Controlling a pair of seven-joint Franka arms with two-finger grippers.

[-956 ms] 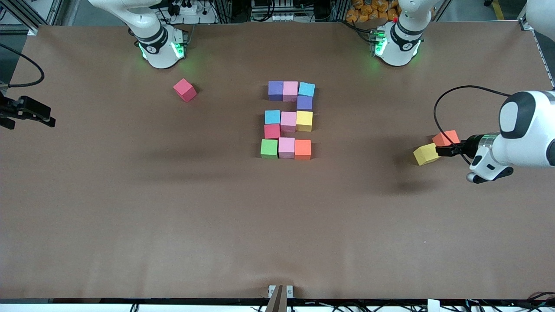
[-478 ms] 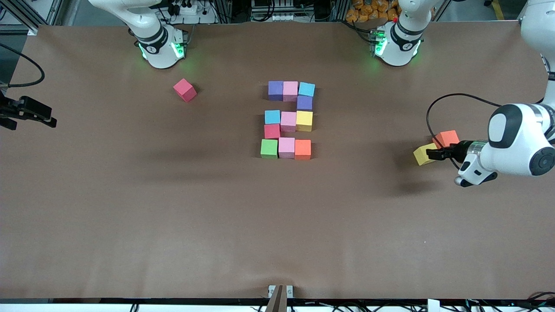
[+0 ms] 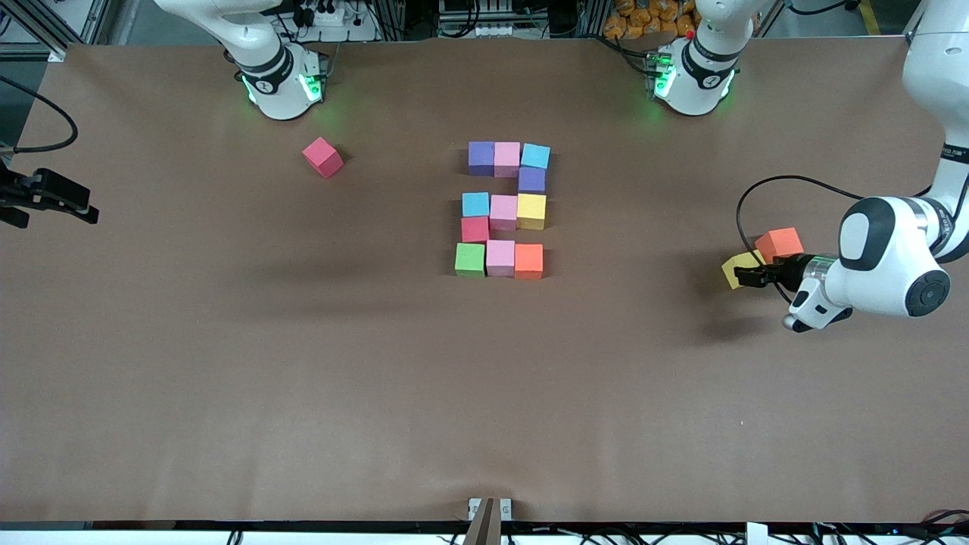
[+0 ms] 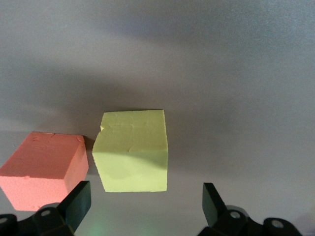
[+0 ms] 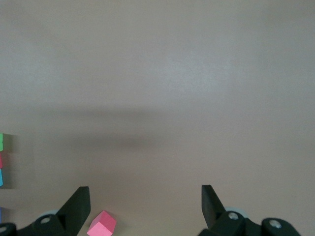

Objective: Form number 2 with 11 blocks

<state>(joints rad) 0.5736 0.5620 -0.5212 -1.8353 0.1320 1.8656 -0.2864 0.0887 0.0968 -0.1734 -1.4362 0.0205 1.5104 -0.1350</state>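
Our number 2 (image 3: pixel 503 210) stands complete mid-counter (image 3: pixel 484 393). Left pincer (image 3: pixel 746 276), spread, hangs over a spare yellow block (image 4: pixel 132 150) near the counter's left-arm edge; right pincer (image 3: pixel 57 203), spread, waits. Next, we'd grip that yellow block.

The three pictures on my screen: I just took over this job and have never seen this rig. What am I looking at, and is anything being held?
Two robot arms work at a brown table. The wide picture looks down from across the table; the other two come from cameras on each arm's wrist.

Mid-table, eleven foam cubes form the number 2. A loose pink cube lies near the right arm's base. A spare yellow cube and a spare orange cube sit side by side at the left arm's end.

The left tool is open, low at the yellow cube, one finger by the orange cube. It holds nothing. The right tool waits open and empty at its own end of the table.
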